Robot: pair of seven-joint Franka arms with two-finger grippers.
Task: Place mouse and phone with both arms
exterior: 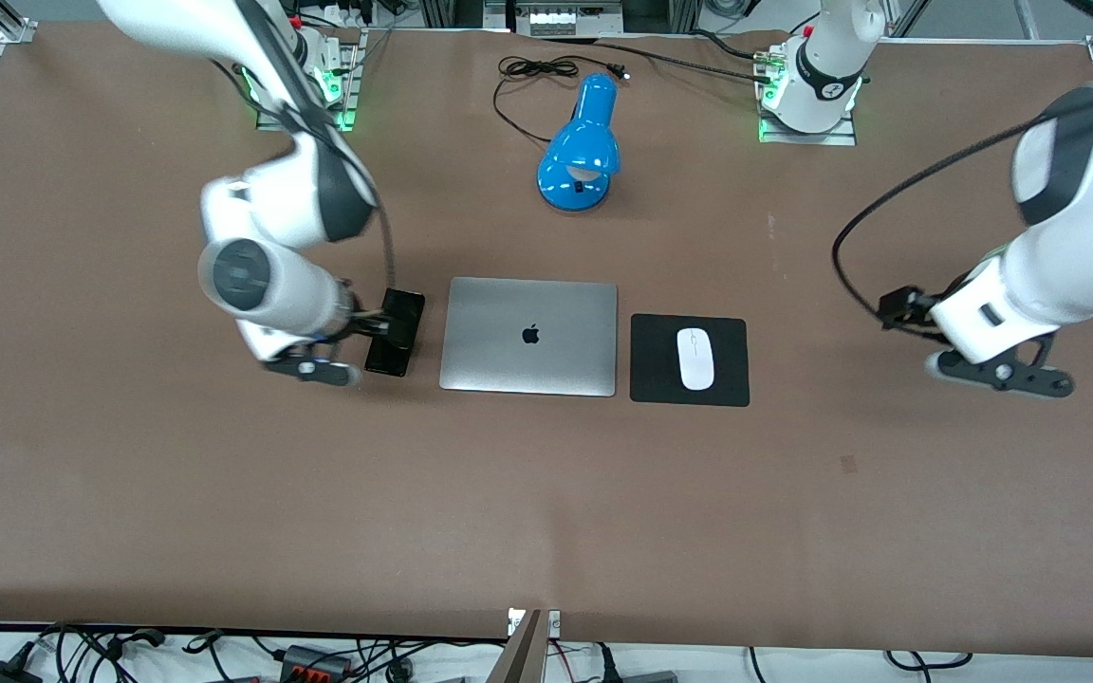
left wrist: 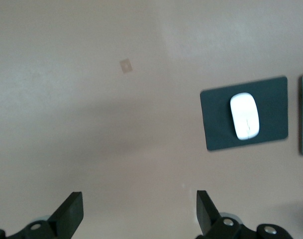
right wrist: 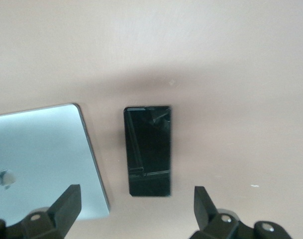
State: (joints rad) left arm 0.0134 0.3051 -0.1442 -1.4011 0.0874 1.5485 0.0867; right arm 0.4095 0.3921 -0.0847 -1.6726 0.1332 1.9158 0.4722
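The white mouse (exterior: 695, 358) lies on a square black pad (exterior: 729, 381) beside the silver laptop (exterior: 529, 335), toward the left arm's end. It also shows in the left wrist view (left wrist: 245, 115). The black phone (exterior: 398, 332) lies flat on the table beside the laptop, toward the right arm's end. My right gripper (exterior: 383, 327) is open and hangs over the phone (right wrist: 147, 151), holding nothing; its own view (right wrist: 136, 209) shows table between the fingers. My left gripper (exterior: 902, 309) is open and empty over bare table, apart from the pad (left wrist: 221, 130); it also shows in its own view (left wrist: 139, 214).
A blue desk lamp (exterior: 580, 142) with a black cord (exterior: 537, 71) stands near the arms' bases, farther from the front camera than the laptop. The laptop's edge shows in the right wrist view (right wrist: 42, 159).
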